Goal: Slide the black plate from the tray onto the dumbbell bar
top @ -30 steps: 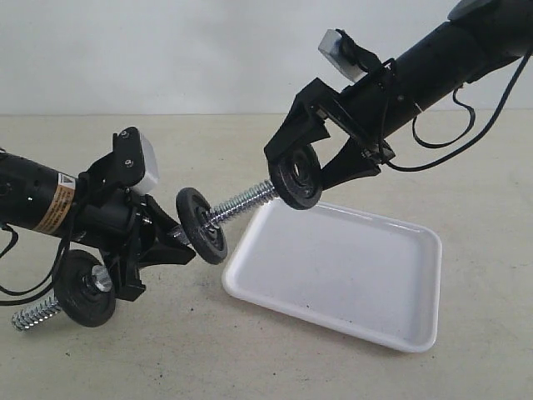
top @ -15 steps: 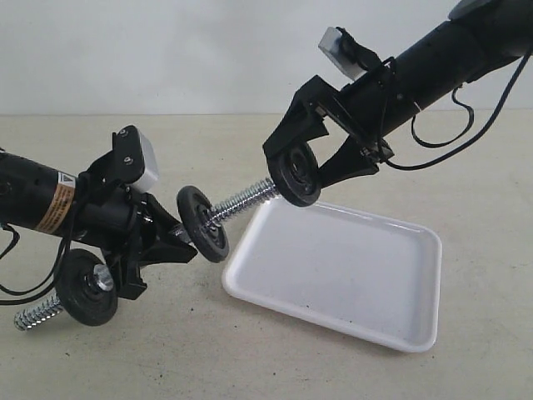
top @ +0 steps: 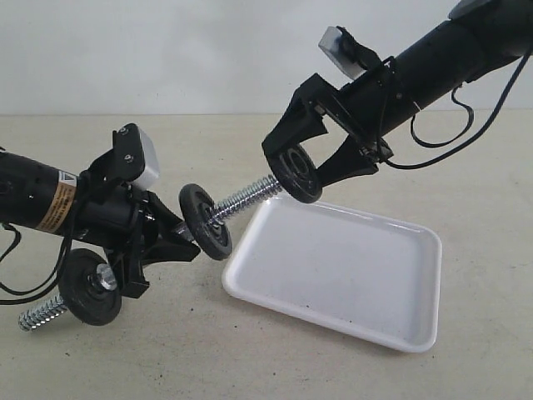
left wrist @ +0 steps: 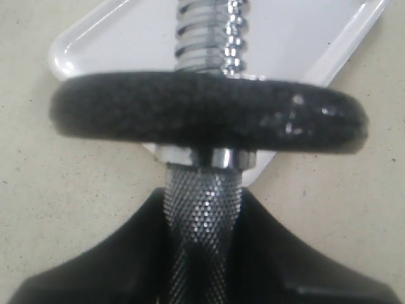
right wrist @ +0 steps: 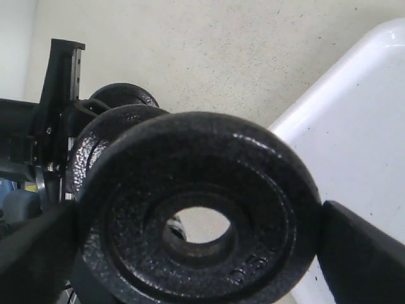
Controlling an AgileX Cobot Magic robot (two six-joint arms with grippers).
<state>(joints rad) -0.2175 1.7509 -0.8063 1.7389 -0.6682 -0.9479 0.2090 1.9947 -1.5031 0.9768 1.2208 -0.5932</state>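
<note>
Starting with the widest thing, we see a pale beige tabletop (top: 250, 358) bearing the shallow glossy white rectangular tray (top: 350, 275), which holds no disc. The left gripper (top: 175, 236) is clenched on the knurled middle of the slim chrome dumbbell bar (top: 246, 198). It holds the bar off the table and tilted, its long axis rising from the left arm's side toward the right arm, with the coarse threaded tip uppermost. The right gripper (top: 301, 173), jaws spread wide, grasps the round flat black plate (top: 305, 183) by opposite points of its thick rim, in the air above the tray's corner nearest the bar. Two look-alike black discs sit on the bar: one (top: 206, 223) just beyond the left fingers, the other (top: 90, 286) near the low end. What matters to us is smallest: the plate's centre hole faces down the bar's axis, right at the threaded tip. In the right wrist view pale ground shows through most of that hole, so we judge the tip is at its mouth or slightly aside, not through. We cannot tell whether they touch.
</note>
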